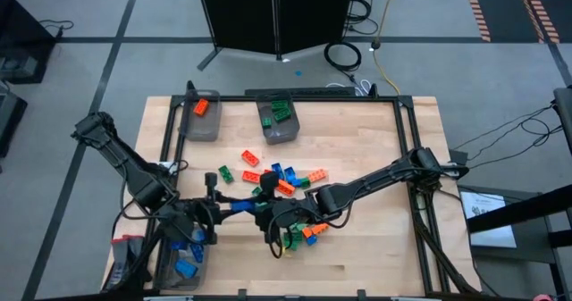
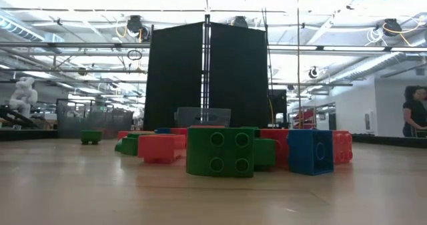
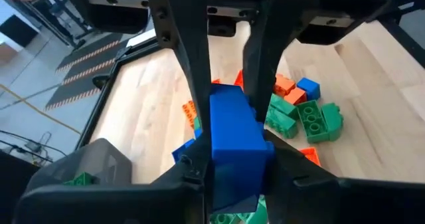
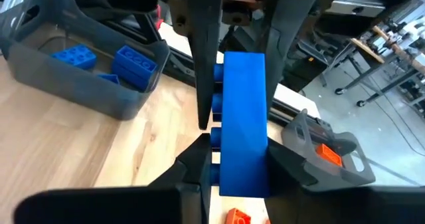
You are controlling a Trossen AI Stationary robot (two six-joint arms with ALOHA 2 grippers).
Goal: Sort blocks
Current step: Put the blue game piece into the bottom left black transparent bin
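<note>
**A:** Where did the blocks lie, and how much room was there around them?

**B:** Most sat in a loose heap [image 1: 281, 180] near the middle of the wooden table [image 1: 357, 131]. Bare wood stretched wide toward the right edge and along the near edge. The far-left corner held a bin [image 1: 200, 118] with an orange block, and a second bin [image 1: 279, 121] just beside it held green ones. A third bin [image 1: 185, 263] at the near-left edge held blue ones.

**A:** And the grippers?

**B:** Both met over the near side of the heap. The left gripper [image 3: 232, 154] had its fingers pinching a blue block [image 3: 232, 134], the bin of green blocks showing past them. The right gripper [image 4: 236, 151] also had its fingers pressed against a blue block [image 4: 240, 117], studs facing one finger. That was the same block.

**A:** Tight there?

**B:** Yes, the two arms crowded that spot, with loose orange and green blocks right under them. A black frame rail [image 1: 407, 131] bordered the table's right side.
</note>
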